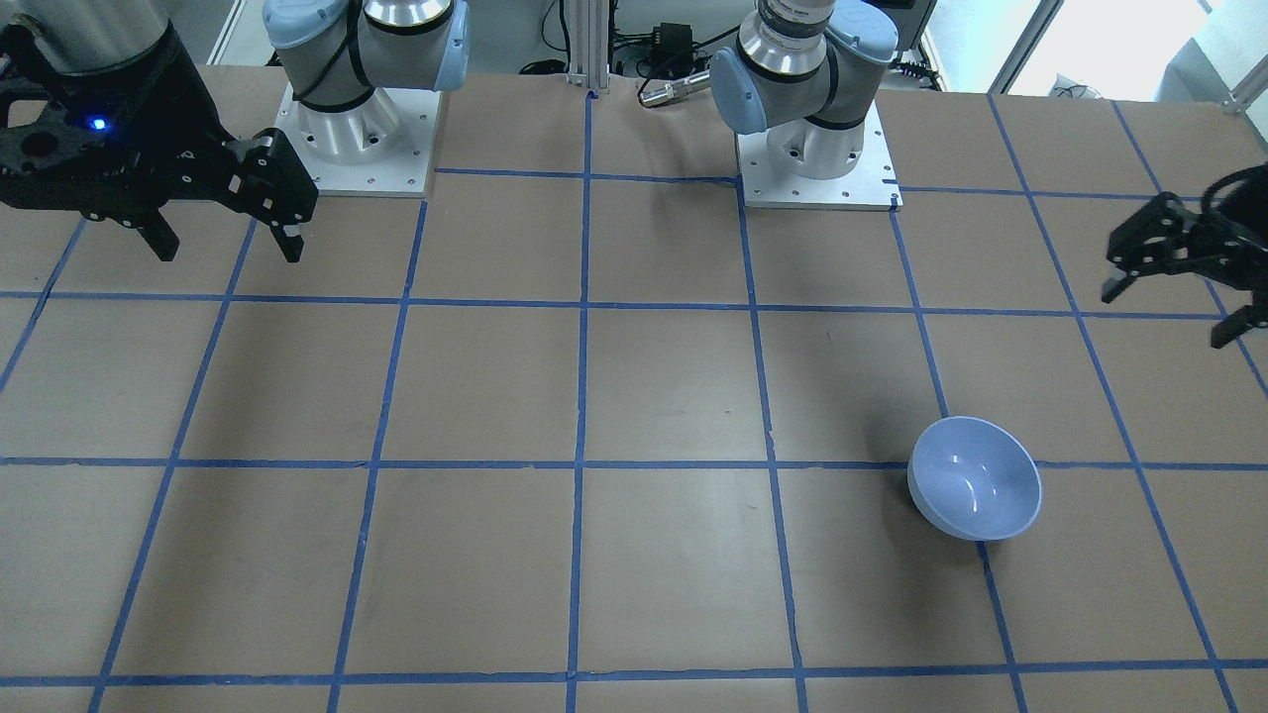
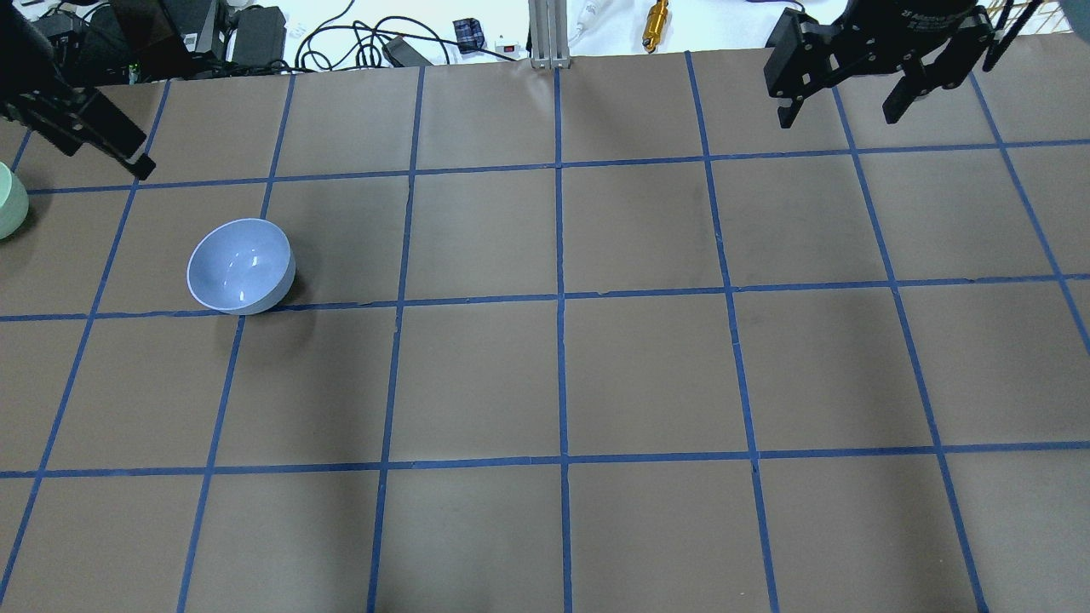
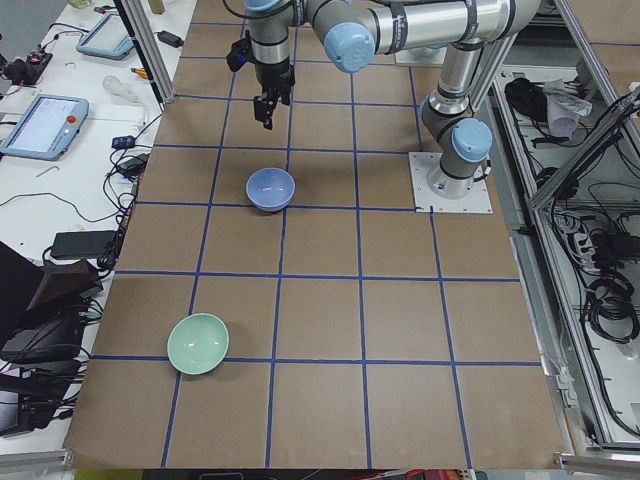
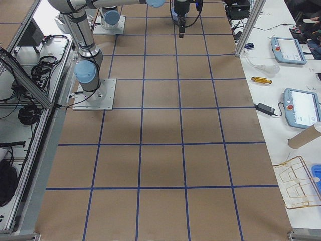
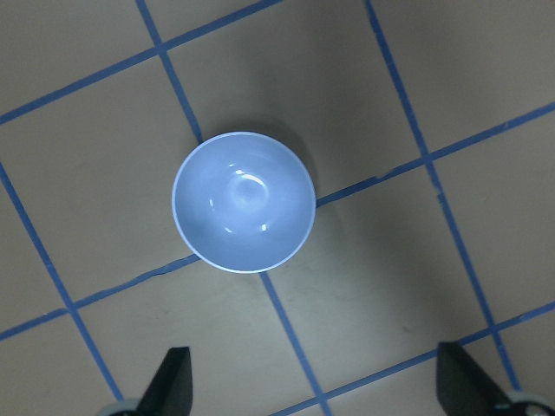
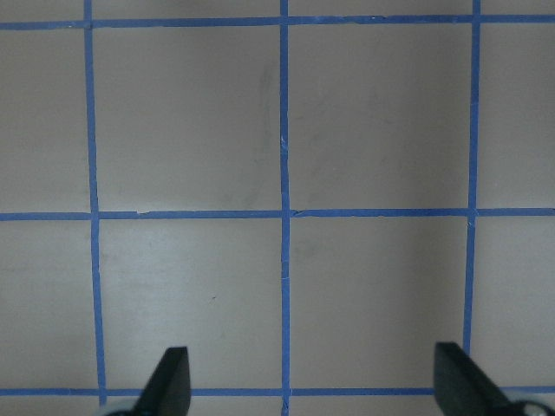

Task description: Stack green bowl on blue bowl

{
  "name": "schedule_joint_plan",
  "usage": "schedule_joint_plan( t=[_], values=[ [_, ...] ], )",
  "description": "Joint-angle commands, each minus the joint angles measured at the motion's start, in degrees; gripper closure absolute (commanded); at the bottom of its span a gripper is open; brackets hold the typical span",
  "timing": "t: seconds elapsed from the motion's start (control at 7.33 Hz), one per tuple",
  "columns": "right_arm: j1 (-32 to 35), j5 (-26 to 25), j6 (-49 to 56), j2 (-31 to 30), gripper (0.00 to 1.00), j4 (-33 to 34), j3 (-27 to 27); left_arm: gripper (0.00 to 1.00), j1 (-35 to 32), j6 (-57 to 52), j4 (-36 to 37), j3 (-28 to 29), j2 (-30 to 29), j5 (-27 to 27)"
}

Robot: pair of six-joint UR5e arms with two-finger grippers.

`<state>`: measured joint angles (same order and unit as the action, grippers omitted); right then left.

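The blue bowl [image 2: 241, 266] stands upright and empty on the table's left half; it also shows in the front view [image 1: 975, 477] and the left wrist view [image 5: 243, 201]. The green bowl [image 3: 198, 343] stands upright further out to the robot's left, cut by the overhead view's left edge [image 2: 8, 201]. My left gripper [image 1: 1164, 317] is open and empty, high above the table, with the blue bowl just ahead of its fingertips [image 5: 173, 381]. My right gripper [image 2: 836, 119] is open and empty, high over the far right squares, away from both bowls.
The brown table top [image 2: 562, 375] carries a grid of blue tape. The two arm bases [image 1: 362, 134] [image 1: 817, 149] stand at the robot's edge. Cables and small tools [image 2: 656, 21] lie beyond the far edge. Tablets [image 4: 288, 50] lie on the side bench.
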<state>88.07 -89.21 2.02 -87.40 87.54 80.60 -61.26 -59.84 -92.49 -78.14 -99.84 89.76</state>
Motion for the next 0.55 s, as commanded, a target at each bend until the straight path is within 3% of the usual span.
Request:
schedule_joint_plan(
  t=[0.0,0.41],
  values=[
    [0.0,0.0,0.0,-0.05,0.0,0.0,0.0,0.0,7.45,-20.51,4.31,7.34,-9.89,4.51],
    [0.0,0.0,0.0,0.04,0.0,0.0,0.0,0.0,13.7,-43.11,10.13,21.84,-26.23,5.87]
  ],
)
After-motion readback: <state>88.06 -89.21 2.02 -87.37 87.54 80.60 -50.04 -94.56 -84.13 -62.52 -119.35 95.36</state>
